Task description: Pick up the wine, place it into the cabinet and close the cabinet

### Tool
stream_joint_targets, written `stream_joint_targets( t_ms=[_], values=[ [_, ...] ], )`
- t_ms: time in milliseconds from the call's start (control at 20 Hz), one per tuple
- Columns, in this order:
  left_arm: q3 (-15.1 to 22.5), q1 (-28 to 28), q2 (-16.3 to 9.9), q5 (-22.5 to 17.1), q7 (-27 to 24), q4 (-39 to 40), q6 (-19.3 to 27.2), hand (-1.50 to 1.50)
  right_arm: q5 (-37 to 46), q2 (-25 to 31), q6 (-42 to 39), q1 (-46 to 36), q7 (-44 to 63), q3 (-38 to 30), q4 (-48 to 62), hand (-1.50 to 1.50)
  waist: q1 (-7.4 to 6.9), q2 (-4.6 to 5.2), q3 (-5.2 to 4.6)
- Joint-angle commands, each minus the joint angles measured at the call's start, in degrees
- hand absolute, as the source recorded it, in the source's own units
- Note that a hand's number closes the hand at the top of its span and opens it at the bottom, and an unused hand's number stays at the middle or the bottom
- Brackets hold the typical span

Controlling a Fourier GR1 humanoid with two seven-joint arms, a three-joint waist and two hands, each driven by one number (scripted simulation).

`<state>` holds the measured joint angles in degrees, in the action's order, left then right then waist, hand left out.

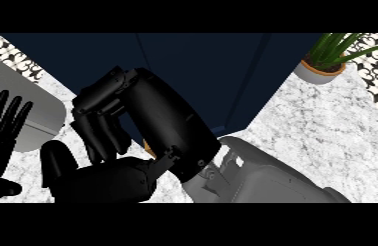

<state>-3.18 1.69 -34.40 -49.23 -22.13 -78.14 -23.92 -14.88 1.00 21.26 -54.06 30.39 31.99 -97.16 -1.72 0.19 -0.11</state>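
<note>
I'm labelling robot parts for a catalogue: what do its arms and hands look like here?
The right hand is glossy black, built of smooth, rounded segments, with a bulky palm shell joined to a smooth pale grey forearm. The left hand shows slim black fingers. No cables or markings are visible.

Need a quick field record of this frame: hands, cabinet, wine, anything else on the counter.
right hand: large black hand mid-frame, fingers curled downward in front of the cabinet; whether it holds anything cannot be seen
left hand: black hand at the left edge, open, fingers up, resting
cabinet: dark navy cabinet across the top centre; door state cannot be told
wine: not identifiable; only a small tan patch shows under the right hand
counter: white-grey marble counter
other: green plant in a white pot top right; grey rounded object at left
</note>
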Motion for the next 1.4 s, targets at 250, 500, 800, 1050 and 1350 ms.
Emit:
stream_joint_targets(
  t_ms=[250, 500, 800, 1050, 1350],
  values=[
    [-3.21, 0.6, 0.5, -0.57, 3.3, -1.73, 0.0, -1.5, -6.42, -0.98, 1.21, 0.27, -9.35, -1.62, 13.03, 1.5, 0.78, -0.16, 0.1],
    [-3.93, -0.71, 2.79, 2.39, 1.11, 1.18, -0.89, -1.5, -6.33, -0.99, -7.83, -2.1, -11.71, -10.44, 23.01, 1.5, 1.0, -0.02, 0.08],
    [-5.35, -0.18, 2.44, 0.58, 5.03, -1.87, -1.26, -1.5, -3.26, 0.8, -13.8, 0.28, -18.28, -14.13, 27.76, 1.5, 1.1, -0.1, 0.11],
    [-5.88, -1.86, 2.08, 2.55, 2.7, 3.46, -4.26, -1.5, -3.39, 3.97, -18.02, -1.63, -22.35, -17.09, 34.04, 1.5, 0.96, 0.42, 0.03],
    [-4.77, -1.22, 3.34, 3.83, 2.58, 0.86, -3.63, -1.5, -2.58, 4.9, -18.62, -1.83, -24.45, -18.16, 36.91, 1.5, 0.53, 0.41, 0.04]
  ],
)
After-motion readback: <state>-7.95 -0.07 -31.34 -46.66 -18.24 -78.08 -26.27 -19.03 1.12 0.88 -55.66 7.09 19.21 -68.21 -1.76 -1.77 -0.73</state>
